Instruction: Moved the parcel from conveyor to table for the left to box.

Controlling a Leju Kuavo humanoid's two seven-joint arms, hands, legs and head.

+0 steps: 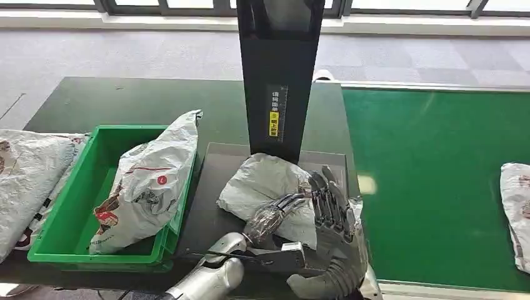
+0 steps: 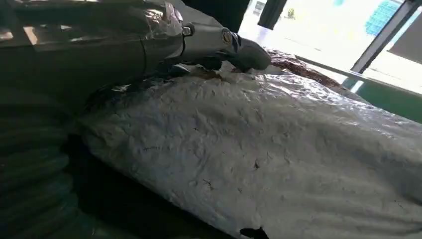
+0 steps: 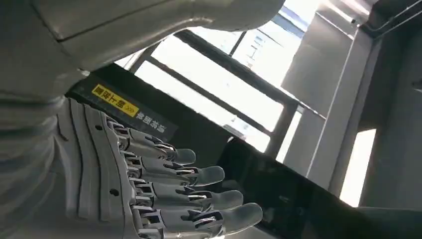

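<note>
A grey crumpled parcel (image 1: pixel 262 178) lies on the dark plate (image 1: pixel 206 212) at the foot of the black post. My left hand (image 1: pixel 275 214) is moving quickly at the parcel's near side with its fingers spread flat over the wrap. In the left wrist view the parcel (image 2: pixel 278 154) lies close under the left hand (image 2: pixel 199 42), whose thumb touches its top. My right hand (image 1: pixel 334 209) stands upright beside the parcel's right edge, fingers straight and apart, holding nothing. In the right wrist view the fingers (image 3: pixel 199 191) are stretched out with nothing in them.
A green bin (image 1: pixel 94 257) at the left holds another white parcel (image 1: pixel 150 181) leaning on its right wall. More bagged parcels (image 1: pixel 28 181) lie left of the bin. The black post (image 1: pixel 281 81) rises behind the plate. The green conveyor (image 1: pixel 431 175) carries a parcel (image 1: pixel 517 212) at the far right.
</note>
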